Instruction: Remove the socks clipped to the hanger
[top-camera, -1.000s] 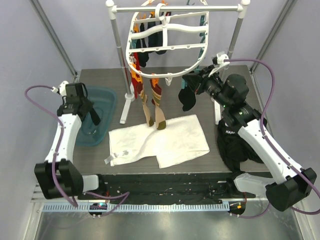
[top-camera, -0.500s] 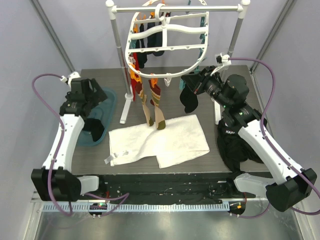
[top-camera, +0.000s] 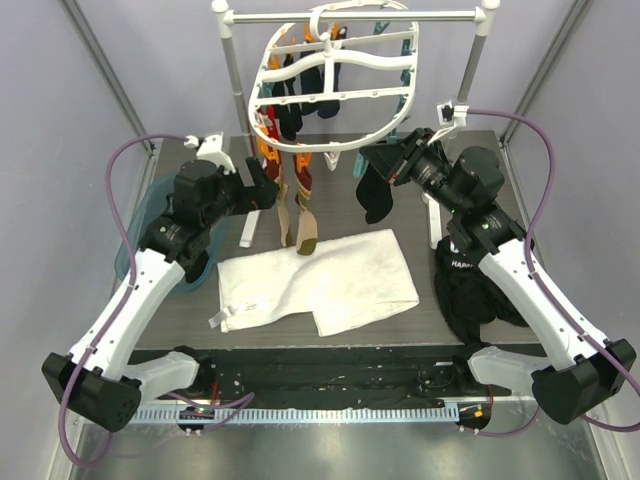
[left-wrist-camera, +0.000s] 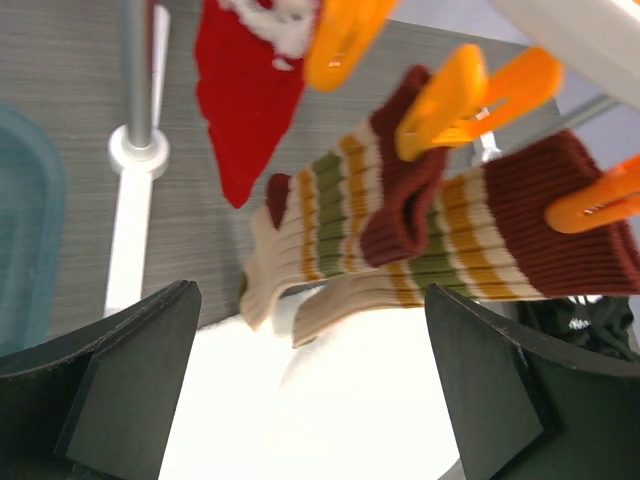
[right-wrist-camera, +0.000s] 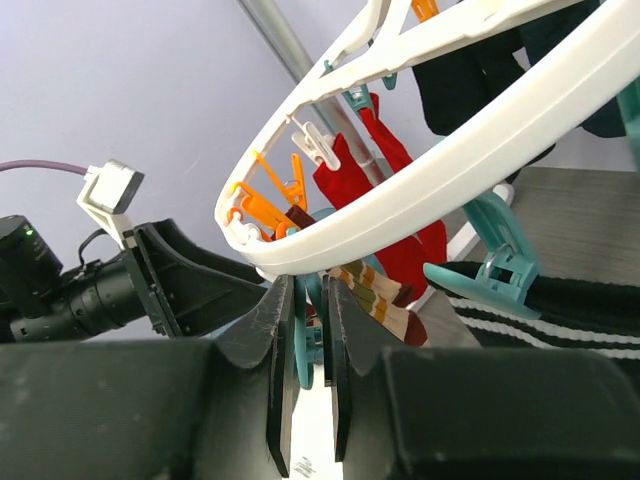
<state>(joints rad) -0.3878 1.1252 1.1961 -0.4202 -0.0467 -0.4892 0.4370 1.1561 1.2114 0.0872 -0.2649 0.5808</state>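
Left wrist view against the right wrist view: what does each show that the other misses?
Only the left wrist view: the black garment with white marks, at its lower right edge. Only the right wrist view: a teal clip pinched in the right claw, and a black sock with a white-striped cuff. Both: a stretch of the hanger and its white rim, the red sock, the brown-striped socks, the orange clips and the open left claw.
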